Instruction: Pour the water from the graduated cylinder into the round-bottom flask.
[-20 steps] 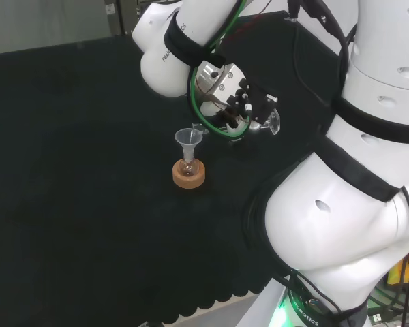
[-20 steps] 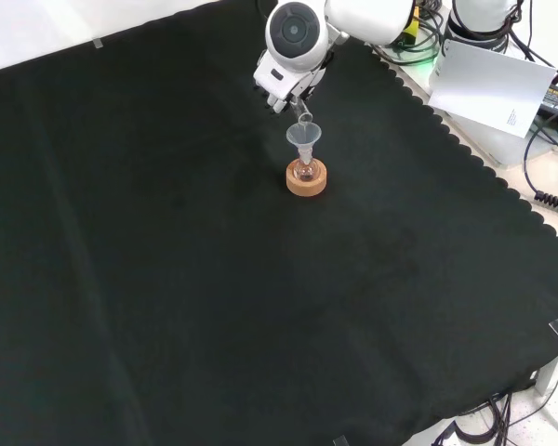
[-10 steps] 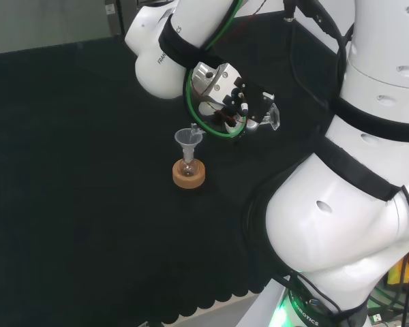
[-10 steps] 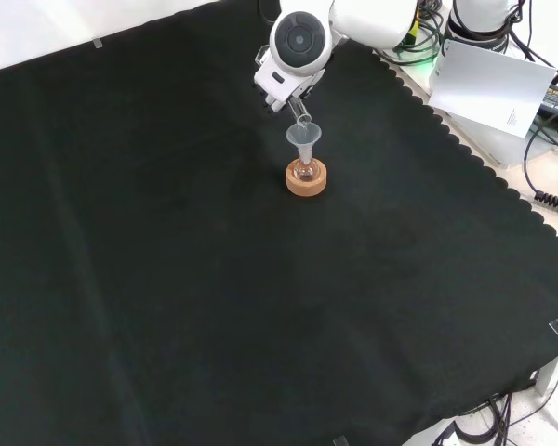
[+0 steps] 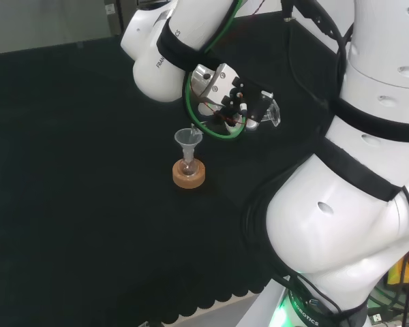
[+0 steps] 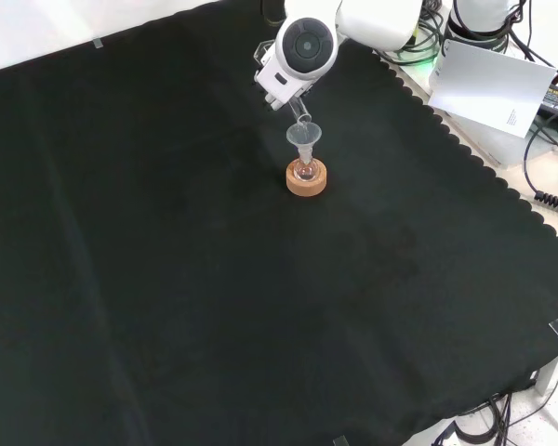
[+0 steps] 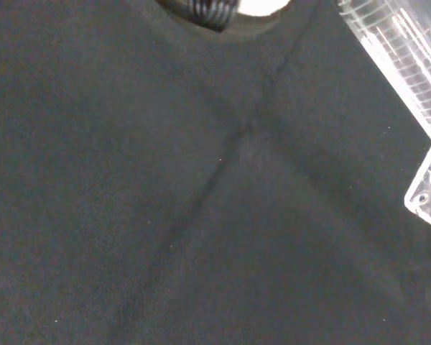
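1. Step in hand: the pour. You have the hand above and to the right of the flask in the head view, with the cylinder tipped so its mouth points down toward the funnel.

2. Fingers: in the head view they are curled round the cylinder's body, and its clear foot sticks out to the right. So the hand is closed on the cylinder, not open.

3. Flask: it sits upright in the cork ring on the black cloth, approx. in the upper middle of the front view. The funnel stands in its neck.

4. In the front view, the cylinder's mouth is just over the funnel's rim, at its far side. I cannot tell if it touches.

5. Water: too clear to see. I cannot tell if a stream runs, or how much is in the flask.

6. Wrist view: the cylinder's ribbed wall and square foot are close, w/ cloth behind.

7. Next move, in my judgement: keep the mouth over the funnel and tip more, slowly, until the cylinder is empty. Do not push the funnel sideways; it looks easy to knock over.
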